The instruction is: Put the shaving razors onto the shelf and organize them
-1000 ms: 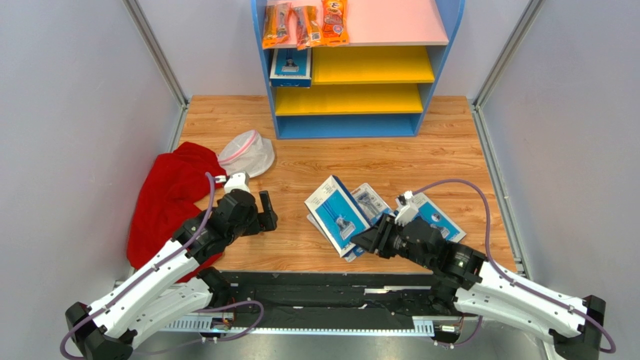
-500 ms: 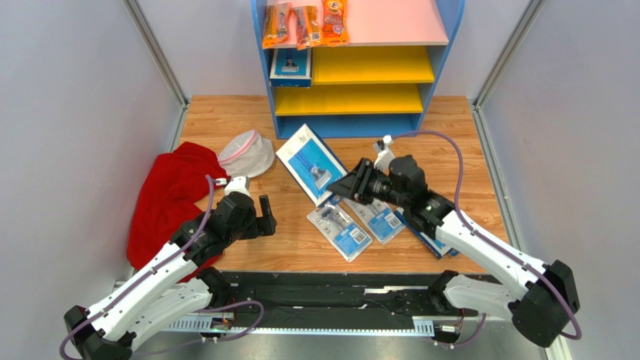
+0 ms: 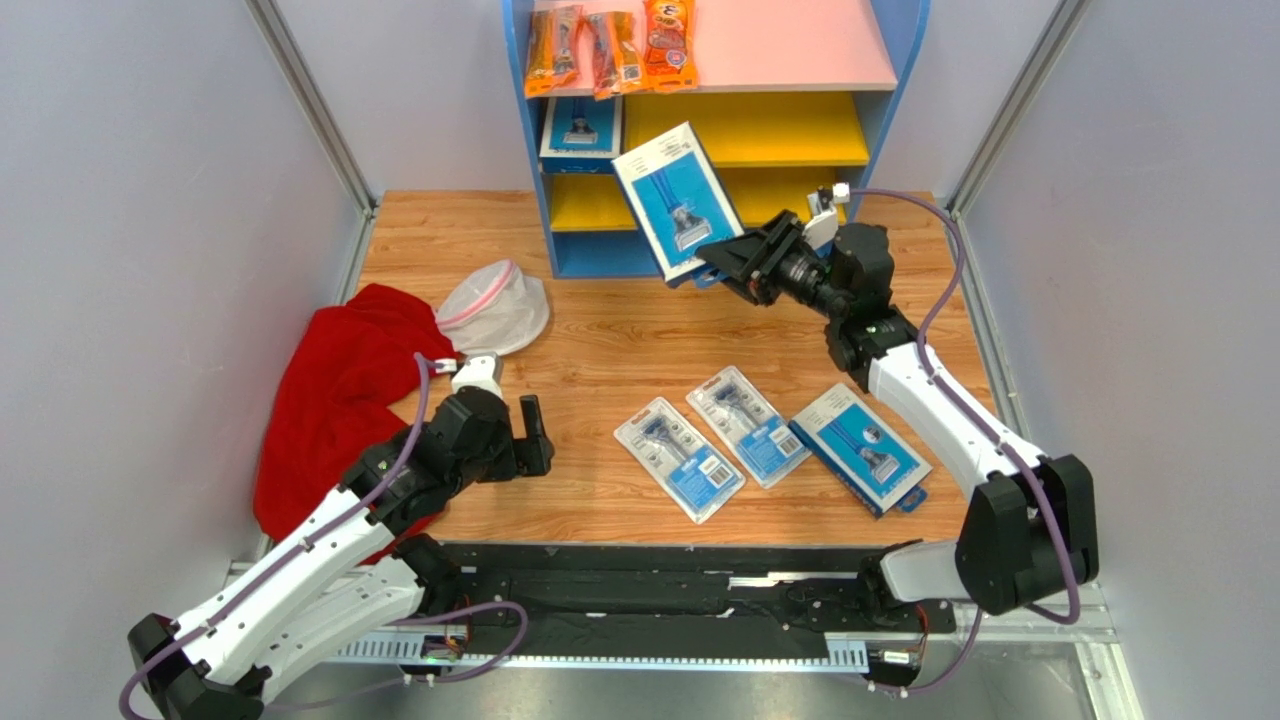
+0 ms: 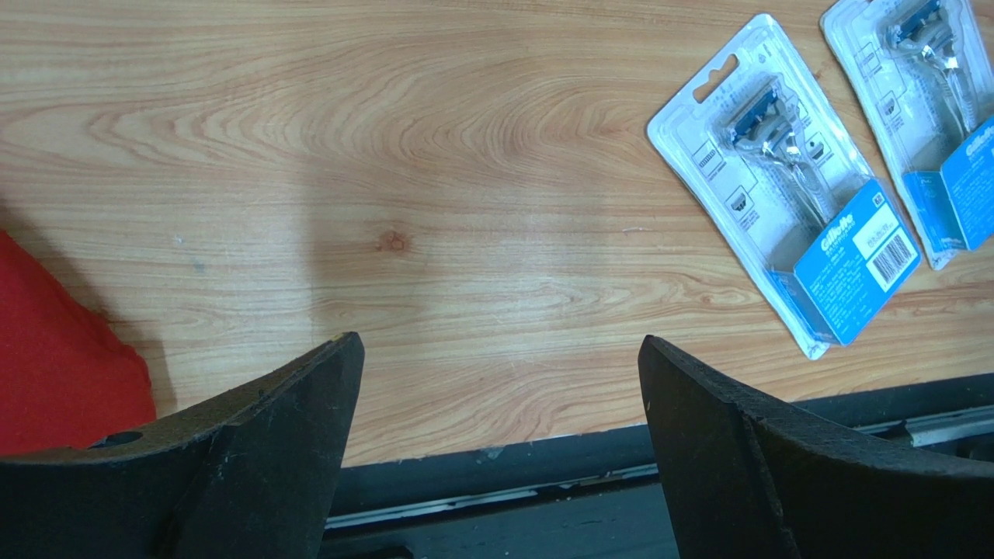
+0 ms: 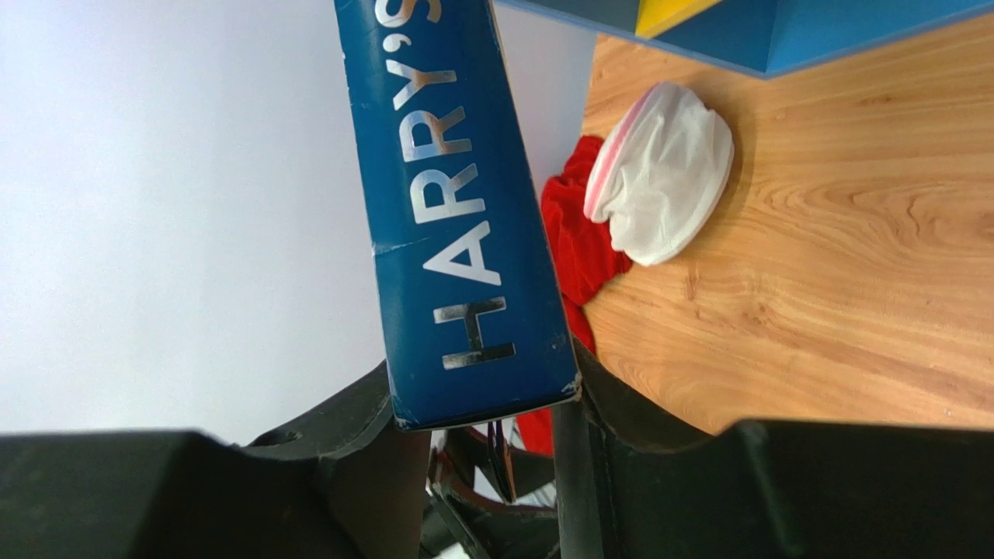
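Now the right gripper (image 3: 718, 267), clamped on a Harry's razor pack (image 3: 679, 195) at its lower edge, holds it just before the shelf (image 3: 601, 252), long axis eleven-to-five o'clock, upper yellow board (image 3: 796, 128) at twelve o'clock; the nearer left gripper (image 4: 499, 349) gapes empty.

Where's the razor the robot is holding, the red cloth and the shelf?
held razor pack (image 3: 679, 198): top view, middle of its card.
red cloth (image 3: 338, 390): top view, middle of the fabric.
shelf (image 3: 789, 45): top view, bare right part of the pink top board.

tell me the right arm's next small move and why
Probably ease the held pack forward onto the upper yellow shelf, beside the pack already there: the right fingers clamp it, lifted just in front of the shelf, not yet inside.
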Robot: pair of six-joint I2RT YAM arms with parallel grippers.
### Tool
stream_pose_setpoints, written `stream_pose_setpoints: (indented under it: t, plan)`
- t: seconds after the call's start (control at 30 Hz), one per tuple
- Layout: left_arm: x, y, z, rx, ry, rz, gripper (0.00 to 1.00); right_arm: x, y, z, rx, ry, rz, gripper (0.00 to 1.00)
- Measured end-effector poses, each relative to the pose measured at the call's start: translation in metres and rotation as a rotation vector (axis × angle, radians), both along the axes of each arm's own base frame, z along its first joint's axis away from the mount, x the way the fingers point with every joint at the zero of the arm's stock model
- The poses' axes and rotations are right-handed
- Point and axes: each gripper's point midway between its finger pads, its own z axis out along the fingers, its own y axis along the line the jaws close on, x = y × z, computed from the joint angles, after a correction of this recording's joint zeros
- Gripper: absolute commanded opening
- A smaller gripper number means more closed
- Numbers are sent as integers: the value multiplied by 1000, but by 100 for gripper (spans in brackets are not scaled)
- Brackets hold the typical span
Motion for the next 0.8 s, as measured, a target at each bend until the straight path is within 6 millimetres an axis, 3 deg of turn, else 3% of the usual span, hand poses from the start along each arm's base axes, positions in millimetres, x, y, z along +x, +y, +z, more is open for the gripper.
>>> stream_pose_setpoints:
  t: [0.37, 0.8]
  plan:
    - [0, -2, -1, 2, 2, -18, 96, 44, -30, 3, 121, 40, -53, 0]
    - [0, -5, -1, -5, 2, -32, 96, 104, -26, 3, 183, 77, -106, 0]
